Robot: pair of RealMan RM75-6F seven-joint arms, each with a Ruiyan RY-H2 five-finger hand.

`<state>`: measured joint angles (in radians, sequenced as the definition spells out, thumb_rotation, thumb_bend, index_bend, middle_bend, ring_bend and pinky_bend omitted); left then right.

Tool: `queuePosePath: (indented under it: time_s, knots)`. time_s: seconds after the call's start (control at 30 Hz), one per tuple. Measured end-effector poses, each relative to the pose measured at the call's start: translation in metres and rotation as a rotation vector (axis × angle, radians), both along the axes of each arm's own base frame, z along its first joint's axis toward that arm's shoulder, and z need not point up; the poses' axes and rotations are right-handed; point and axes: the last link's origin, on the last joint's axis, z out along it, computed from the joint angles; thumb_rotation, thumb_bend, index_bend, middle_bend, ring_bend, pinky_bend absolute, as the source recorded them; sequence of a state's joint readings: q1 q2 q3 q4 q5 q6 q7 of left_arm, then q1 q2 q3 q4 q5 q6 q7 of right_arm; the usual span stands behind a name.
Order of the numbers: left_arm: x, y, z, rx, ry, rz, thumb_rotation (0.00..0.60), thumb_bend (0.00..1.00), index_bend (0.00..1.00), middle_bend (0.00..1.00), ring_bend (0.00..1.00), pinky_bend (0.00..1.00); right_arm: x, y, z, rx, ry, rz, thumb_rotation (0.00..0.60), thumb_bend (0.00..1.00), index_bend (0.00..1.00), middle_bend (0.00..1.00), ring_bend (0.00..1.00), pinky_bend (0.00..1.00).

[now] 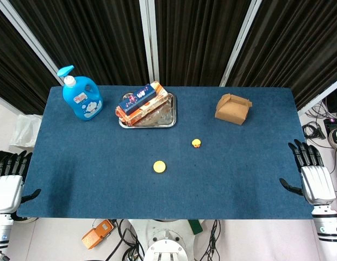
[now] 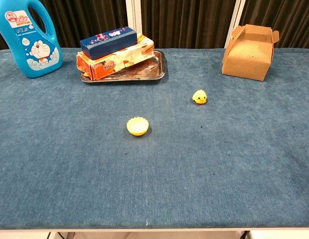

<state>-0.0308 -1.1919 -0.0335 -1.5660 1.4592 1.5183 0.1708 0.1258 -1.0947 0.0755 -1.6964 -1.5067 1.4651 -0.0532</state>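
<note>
Chick toy (image 2: 199, 96) upright, facing the near table edge.

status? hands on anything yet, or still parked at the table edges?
Nothing looks started. Left hand and right hand sit at opposite table edges, fingers apart, holding nothing. Yellow cup and yellow chick toy lie untouched mid-table, apart from each other. Two boxes are stacked on the metal tray. Any handling is still to come.
</note>
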Motion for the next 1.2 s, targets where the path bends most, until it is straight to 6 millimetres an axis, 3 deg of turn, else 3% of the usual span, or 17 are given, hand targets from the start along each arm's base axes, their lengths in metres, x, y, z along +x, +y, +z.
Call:
queuePosePath:
  time_s: [0.3,0.4,0.6,0.7,0.93,1.2]
  knots:
    - [0.000,-0.001,-0.001,-0.004,-0.004,-0.004,0.600,0.00,0.04,0.03,0.00,0.00,0.006,-0.006,-0.007,0.042,0.000,0.022,0.600,0.30,0.00,0.02,0.00,0.07]
    - [0.001,-0.001,-0.001,-0.002,-0.009,-0.009,0.600,0.00,0.04,0.03,0.00,0.00,0.016,-0.016,-0.014,0.092,0.005,0.060,0.600,0.30,0.00,0.02,0.00,0.07]
    - [0.001,-0.002,0.001,0.005,-0.012,-0.015,0.600,0.00,0.04,0.03,0.00,0.00,0.050,-0.055,-0.039,0.239,0.045,0.149,0.600,0.30,0.00,0.02,0.00,0.10]
    - [-0.001,-0.003,0.000,0.001,-0.010,-0.010,0.600,0.00,0.04,0.03,0.00,0.00,0.072,-0.081,-0.059,0.329,0.072,0.186,0.600,0.30,0.00,0.02,0.00,0.13]
    - [-0.007,-0.006,0.000,-0.001,-0.011,0.012,0.600,0.00,0.04,0.03,0.00,0.00,0.129,-0.145,-0.124,0.495,0.163,0.239,0.600,0.30,0.06,0.02,0.00,0.15]
    - [-0.016,-0.012,0.002,0.007,-0.011,0.047,0.600,0.00,0.04,0.03,0.00,0.00,0.156,-0.191,-0.187,0.544,0.242,0.193,0.600,0.32,0.18,0.02,0.00,0.19]
